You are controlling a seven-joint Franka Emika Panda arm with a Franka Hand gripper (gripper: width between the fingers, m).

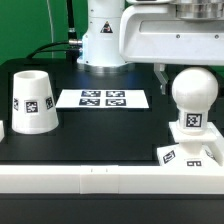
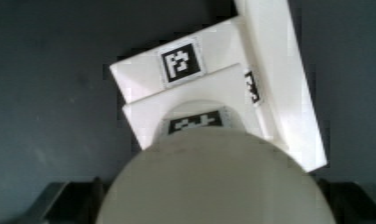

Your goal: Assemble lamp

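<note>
White plastic bulb (image 1: 191, 97) stands upright on the square base (image 1: 190, 152), near the exterior view's right, well apart from the shade (image 1: 34, 101). To finish this step well — I judge — it should be seated squarely and straight before anything is let go. The gripper (image 2: 194, 195) sits just above the bulb (image 2: 206, 180); fingers (image 2: 69, 198) flank it, but grip or gap — I cannot tell.

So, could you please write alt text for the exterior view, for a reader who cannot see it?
A white rounded bulb stands upright on a square lamp base at the exterior view's right, on a black table. A tapered white shade rests at the left, apart from it, with the marker board between them. The gripper is just above the bulb.
</note>
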